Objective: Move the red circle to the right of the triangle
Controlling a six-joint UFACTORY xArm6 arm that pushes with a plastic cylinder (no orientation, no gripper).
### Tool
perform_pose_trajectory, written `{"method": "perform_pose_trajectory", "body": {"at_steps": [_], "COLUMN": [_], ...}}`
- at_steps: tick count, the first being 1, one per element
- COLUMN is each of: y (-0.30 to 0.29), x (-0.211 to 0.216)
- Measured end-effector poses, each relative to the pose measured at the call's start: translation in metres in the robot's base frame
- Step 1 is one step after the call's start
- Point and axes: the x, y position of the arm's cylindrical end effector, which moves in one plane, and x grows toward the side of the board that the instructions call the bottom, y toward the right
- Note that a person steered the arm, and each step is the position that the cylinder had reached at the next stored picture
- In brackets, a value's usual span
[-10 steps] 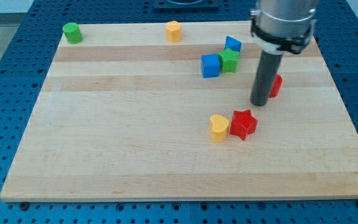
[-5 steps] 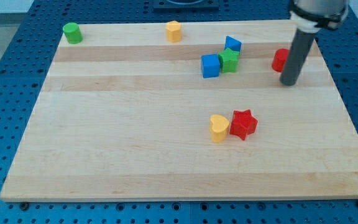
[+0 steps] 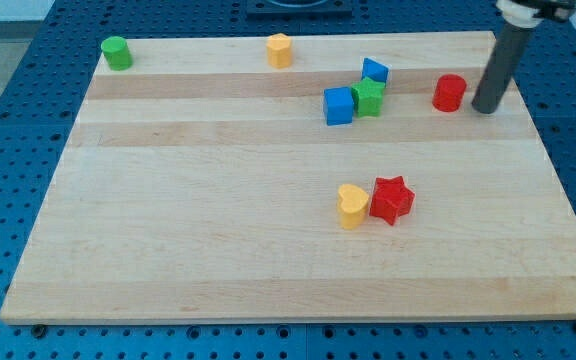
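Green cylinder (image 3: pixel 116 52): far to the view's left of your tip, at the board's top-left corner. Out of play.

Yellow block (image 3: pixel 280 49), top edge: well left of the tip and slightly above it.

Blue cube (image 3: pixel 338 105), green block (image 3: pixel 369 97) and the upper blue block (image 3: pixel 374 71): a tight cluster, touching or nearly so, left of the tip at about its height. The upper blue one is likely your triangle; its shape is hard to confirm from this angle.

Yellow heart (image 3: pixel 352 205) touching red star (image 3: pixel 391 198): below and left of the tip, well apart from it. Not involved.

Red circle (image 3: pixel 450 92): just beside the tip on its left, with a thin gap showing, so not touching. It sits to the right of the cluster, near the board (image 3: pixel 218 220) top-right area.

My tip (image 3: pixel 486 108): no gripper here, so nothing to open or close; the rod is bare and holding nothing. It stands at the right of the red circle, close to the board's right edge.

Key relation: the circle lies directly left of the tip, and the blue triangle lies further left along much the same line, a little higher. By my reading, a push leftward would carry the circle toward the triangle's right side. Watch that it stops short of the green block.
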Motion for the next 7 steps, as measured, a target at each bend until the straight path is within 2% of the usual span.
{"method": "perform_pose_trajectory", "body": {"at_steps": [1,2,4,5,6,7], "y": [-0.021,-0.018,-0.042,-0.055,-0.028,-0.019], "x": [-0.002,-0.026,0.004,-0.007,-0.033,-0.038]}}
